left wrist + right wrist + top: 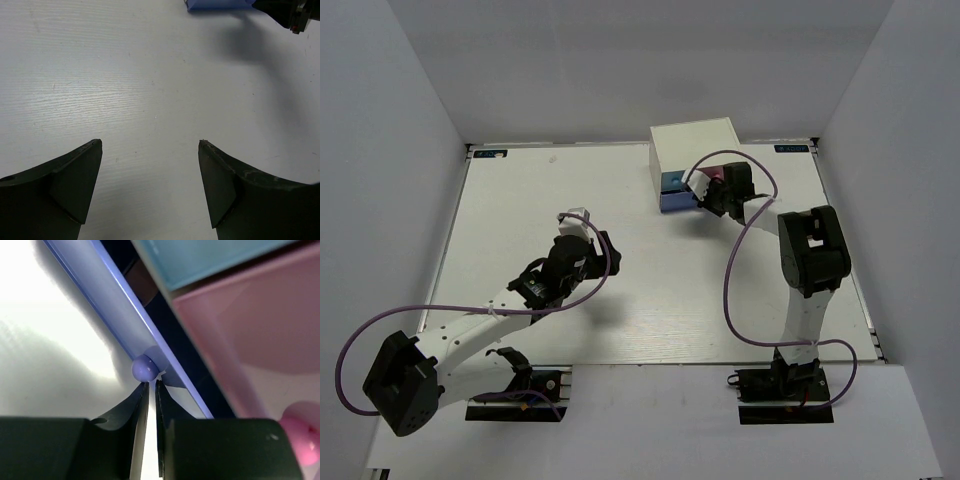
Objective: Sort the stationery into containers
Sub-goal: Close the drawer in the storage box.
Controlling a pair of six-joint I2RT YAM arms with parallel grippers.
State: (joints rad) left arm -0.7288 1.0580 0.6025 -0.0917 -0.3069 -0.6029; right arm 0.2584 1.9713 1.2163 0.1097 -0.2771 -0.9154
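The wide blue-purple drawer (112,310) sits slightly pulled out at the bottom of the white box (695,140), at the table's (560,185) far edge, a little right of centre. The right gripper (151,384) is at its round knob (145,368), fingers almost together with only a thin slit (clamped on nothing). Mid-table, well apart, the left gripper (150,145) hangs with fingers wide apart over bare tabletop.

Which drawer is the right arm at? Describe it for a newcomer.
Find the white box at the table's far edge, a little right of centre. Its bottom front is the blue-purple drawer, knob at the jaws of the right gripper. It is wide; the blue drawer and pink drawer above are small.
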